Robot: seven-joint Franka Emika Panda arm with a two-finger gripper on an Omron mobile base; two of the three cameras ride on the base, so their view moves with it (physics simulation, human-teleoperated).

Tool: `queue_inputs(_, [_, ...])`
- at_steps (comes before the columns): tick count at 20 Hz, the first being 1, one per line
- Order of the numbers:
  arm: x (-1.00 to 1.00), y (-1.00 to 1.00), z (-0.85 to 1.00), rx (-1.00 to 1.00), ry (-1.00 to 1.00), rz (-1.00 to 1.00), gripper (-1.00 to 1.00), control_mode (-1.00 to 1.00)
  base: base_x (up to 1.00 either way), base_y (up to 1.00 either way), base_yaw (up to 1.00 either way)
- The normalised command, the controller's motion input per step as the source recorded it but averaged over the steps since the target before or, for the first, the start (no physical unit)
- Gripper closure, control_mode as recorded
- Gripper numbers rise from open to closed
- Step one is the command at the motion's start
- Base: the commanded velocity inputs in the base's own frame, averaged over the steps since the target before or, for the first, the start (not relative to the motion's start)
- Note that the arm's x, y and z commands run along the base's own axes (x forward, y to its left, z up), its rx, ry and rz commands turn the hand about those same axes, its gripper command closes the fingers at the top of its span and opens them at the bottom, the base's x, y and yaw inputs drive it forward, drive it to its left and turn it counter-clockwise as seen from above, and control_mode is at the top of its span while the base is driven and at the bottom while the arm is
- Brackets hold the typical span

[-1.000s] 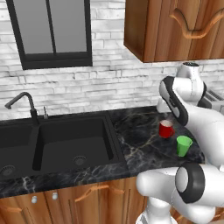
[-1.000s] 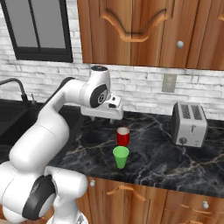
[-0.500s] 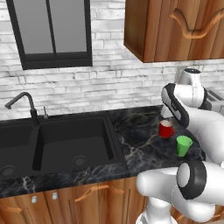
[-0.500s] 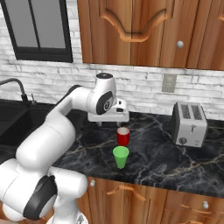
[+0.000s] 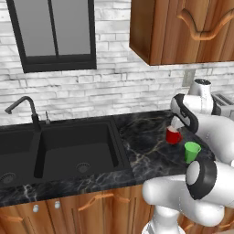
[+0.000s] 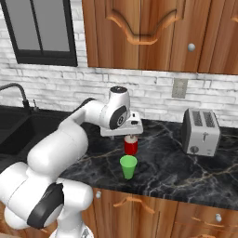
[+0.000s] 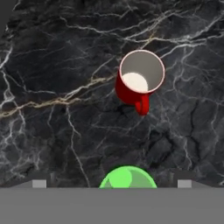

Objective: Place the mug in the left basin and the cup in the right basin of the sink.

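The red mug (image 5: 172,136) (image 6: 131,147) stands upright on the dark marble counter to the right of the sink (image 5: 116,141), its pale inside and handle showing from above (image 7: 138,81). The green cup (image 5: 192,151) (image 6: 128,166) (image 7: 127,177) stands just in front of it, nearer the counter's edge. My gripper (image 5: 175,124) (image 6: 131,136) hangs open above the counter between the mug and the cup, holding nothing; its fingertips (image 7: 39,183) sit far apart in the hand view. The left basin (image 5: 13,160) and right basin (image 5: 77,148) are black, each with a round drain.
A black gooseneck faucet (image 5: 23,107) rises behind the divider. A silver toaster (image 6: 201,132) stands at the back right of the counter. Wooden cabinets (image 6: 139,32) hang overhead, and a brick wall with a dark window (image 5: 52,34) backs the sink.
The hand has swung to the right and come down until it hovers in front of the red mug. The mug and the cup have stayed where they were.
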Motion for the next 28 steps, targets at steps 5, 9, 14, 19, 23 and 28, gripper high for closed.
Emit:
queue_inputs(5, [0.31, 0.11, -0.29, 0.00, 0.00, 0.07, -1.00, -1.00, 0.00, 0.00, 0.00])
queue_inputs(9, [0.42, 0.01, -0.28, -0.01, 0.01, 0.04, -1.00, -1.00, 0.00, 0.00, 0.00])
queue_inputs(14, [0.33, 0.02, -0.23, -0.05, 0.03, 0.01, -1.00, -1.00, 0.00, 0.00, 0.00])
queue_inputs(19, [0.30, 0.06, -0.12, -0.04, 0.08, 0.00, -1.00, -1.00, 0.00, 0.00, 0.00])
queue_inputs(23, [0.17, 0.04, -0.14, 0.00, 0.05, 0.00, -1.00, -1.00, 0.00, 0.00, 0.00])
queue_inputs(28, [0.02, -0.03, -0.18, 0.00, -0.01, 0.00, -1.00, -1.00, 0.00, 0.00, 0.00])
